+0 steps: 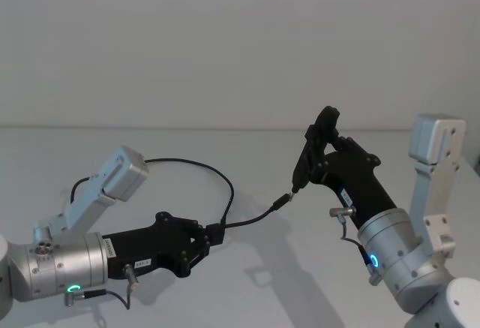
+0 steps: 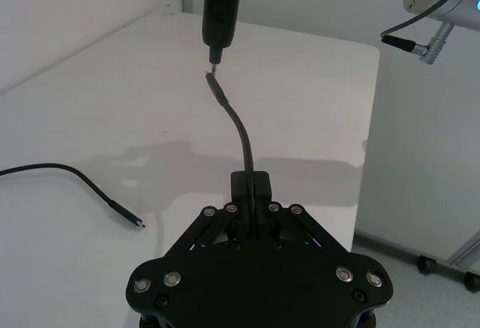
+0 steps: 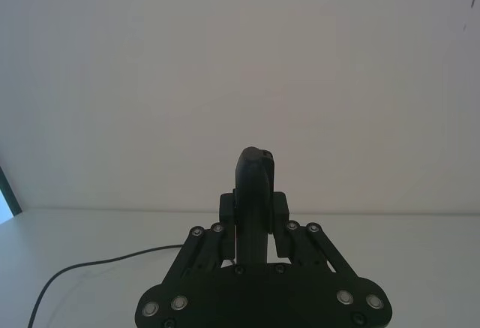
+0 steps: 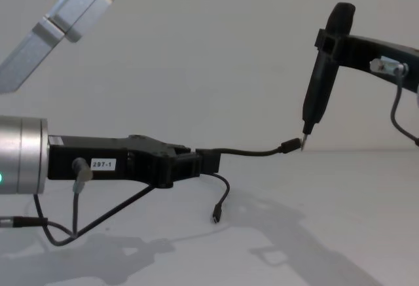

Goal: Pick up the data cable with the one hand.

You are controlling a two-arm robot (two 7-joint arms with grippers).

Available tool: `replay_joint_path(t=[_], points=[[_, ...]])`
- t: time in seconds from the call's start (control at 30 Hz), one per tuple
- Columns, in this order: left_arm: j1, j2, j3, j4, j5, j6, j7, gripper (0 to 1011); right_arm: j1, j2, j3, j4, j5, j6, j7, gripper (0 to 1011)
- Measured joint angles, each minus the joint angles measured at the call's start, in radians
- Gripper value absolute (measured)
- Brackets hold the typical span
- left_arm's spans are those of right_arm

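My left gripper (image 1: 211, 236), the one with the white "297-1" label, is shut on the data cable (image 1: 229, 193) and holds it above the white table. One short end (image 2: 241, 136) sticks forward to a small plug (image 4: 289, 146). The rest loops back behind the left arm, and its plug end (image 2: 136, 222) lies on the table. My right gripper (image 1: 321, 151) is raised and shut on a slim black pointed tool (image 4: 323, 83). The tool's tip (image 2: 213, 61) sits right at the forward plug.
The white table (image 1: 247, 290) ends at an edge (image 2: 373, 118) beyond the tool, with floor below it. A plain wall stands behind. Short wires with silver elbow plugs (image 1: 343, 212) hang at both wrists.
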Motion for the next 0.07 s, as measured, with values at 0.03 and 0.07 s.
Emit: replay_joint_path(t=[0.03, 0.07], points=[[0.0, 0.0, 0.0, 0.0, 0.0, 0.0, 0.0, 47, 0.0, 0.0, 0.0, 0.001, 0.0, 0.0, 0.0, 279], [0.0, 0.0, 0.0, 0.0, 0.0, 0.0, 0.0, 47, 0.001, -0.001, 0.0, 0.001, -0.001, 0.0, 0.0, 279]])
